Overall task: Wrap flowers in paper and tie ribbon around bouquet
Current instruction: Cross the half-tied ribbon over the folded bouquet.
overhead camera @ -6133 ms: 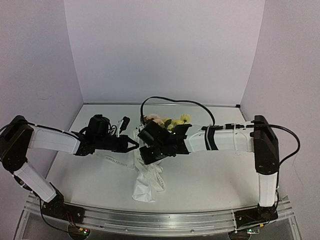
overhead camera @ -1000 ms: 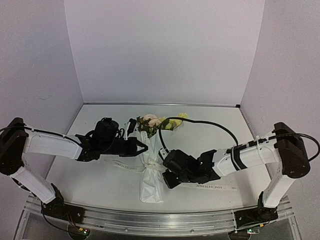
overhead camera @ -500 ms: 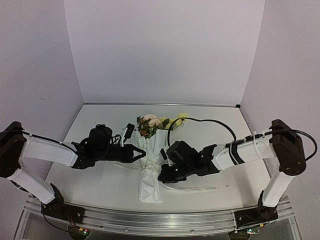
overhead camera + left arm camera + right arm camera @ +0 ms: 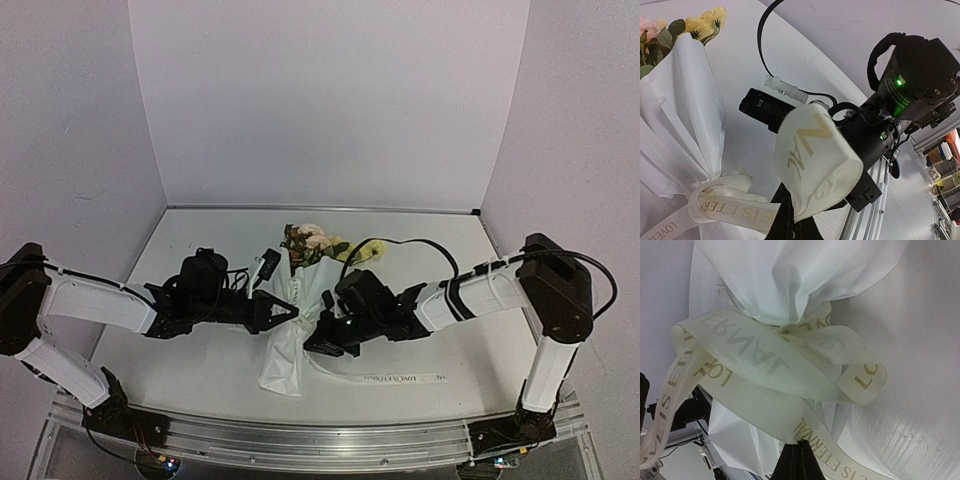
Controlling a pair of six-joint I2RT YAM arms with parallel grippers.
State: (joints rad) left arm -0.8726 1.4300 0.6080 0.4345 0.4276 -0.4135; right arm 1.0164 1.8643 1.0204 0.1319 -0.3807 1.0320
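The bouquet lies mid-table, its flowers (image 4: 313, 240) pointing to the back and its white paper (image 4: 283, 352) cone pointing to the front. The cream lettered ribbon (image 4: 765, 375) is looped round the paper (image 4: 790, 275) neck, and one tail (image 4: 400, 379) lies flat to the right. My left gripper (image 4: 289, 313) sits at the neck from the left, shut on a bulging ribbon loop (image 4: 815, 160). My right gripper (image 4: 313, 346) comes from the right, shut on a ribbon strand (image 4: 840, 460). The left wrist view also shows the paper (image 4: 680, 120) and yellow blooms (image 4: 702, 22).
A black cable (image 4: 400, 243) arcs over the table behind the right arm. The metal rail (image 4: 320, 440) runs along the near edge. Lilac walls close in the back and both sides. The right arm's wrist (image 4: 912, 75) stands close in front of the left gripper.
The right gripper has moved left and back to the bouquet's neck. The bouquet's lower end has swung left, and the ribbon tail on the table has slid left.
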